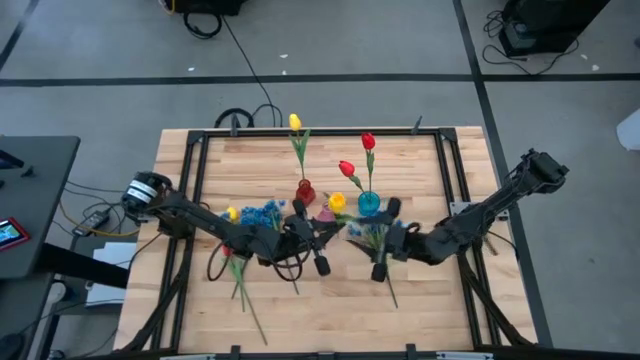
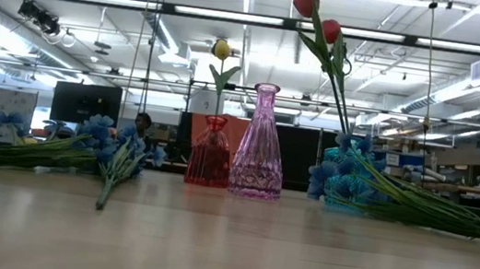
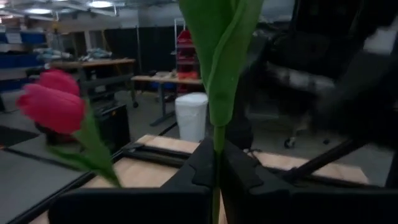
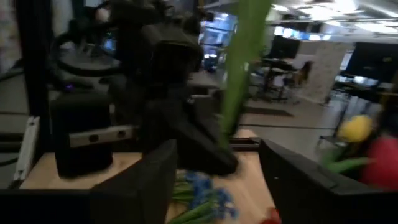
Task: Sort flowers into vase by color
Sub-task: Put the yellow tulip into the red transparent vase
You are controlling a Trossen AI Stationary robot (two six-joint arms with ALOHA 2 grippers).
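The table (image 1: 420, 300) carries three vases mid-table. Left gripper (image 3: 214, 171) is clamped on a green stem (image 3: 221, 74) near the table's middle; right gripper (image 4: 214, 162) stands open around the same stem. Best let the left alone carry it, upright, to its matching vase.

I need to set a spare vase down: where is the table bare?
Bare wood lies between the back frame rail and the vases, and along the front edge. The middle is crowded: both claws, vases and loose flowers.
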